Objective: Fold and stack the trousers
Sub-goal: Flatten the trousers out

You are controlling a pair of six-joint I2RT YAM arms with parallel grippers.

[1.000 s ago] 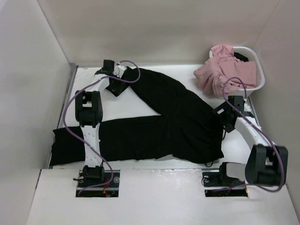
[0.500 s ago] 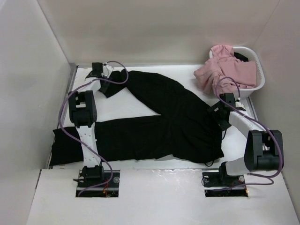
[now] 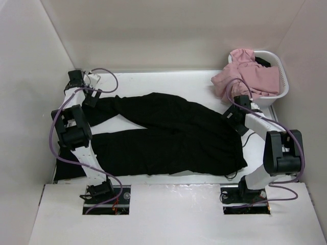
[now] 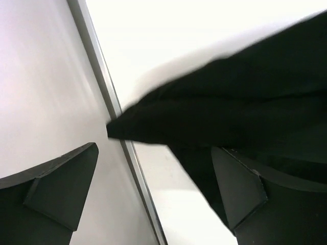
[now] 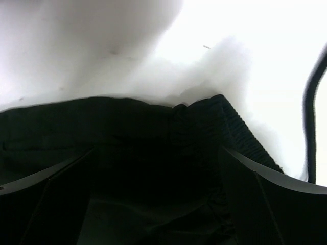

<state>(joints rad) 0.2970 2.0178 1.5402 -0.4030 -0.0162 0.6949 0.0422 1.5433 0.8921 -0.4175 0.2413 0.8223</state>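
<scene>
Swung leftward, the far leg of the trousers (image 3: pixel 168 132) is laid nearer the other. Both the left gripper (image 3: pixel 86 94) and the right gripper (image 3: pixel 232 115) are spread. Limp, light cloth is judged best pinched at hem (image 4: pixel 133 127) and waistband (image 5: pixel 230 122).

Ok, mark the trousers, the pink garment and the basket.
trousers (image 3: pixel 189 138), top view, where the legs meet.
pink garment (image 3: pixel 245 76), top view, its bunched middle.
basket (image 3: pixel 284 84), top view, its white right rim.

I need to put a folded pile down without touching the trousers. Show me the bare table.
The widest bare table is the far strip behind the trousers, from the left arm across to the basket. A small wedge lies open between the two legs. The right side is crowded: right arm, basket, pink garment.
</scene>
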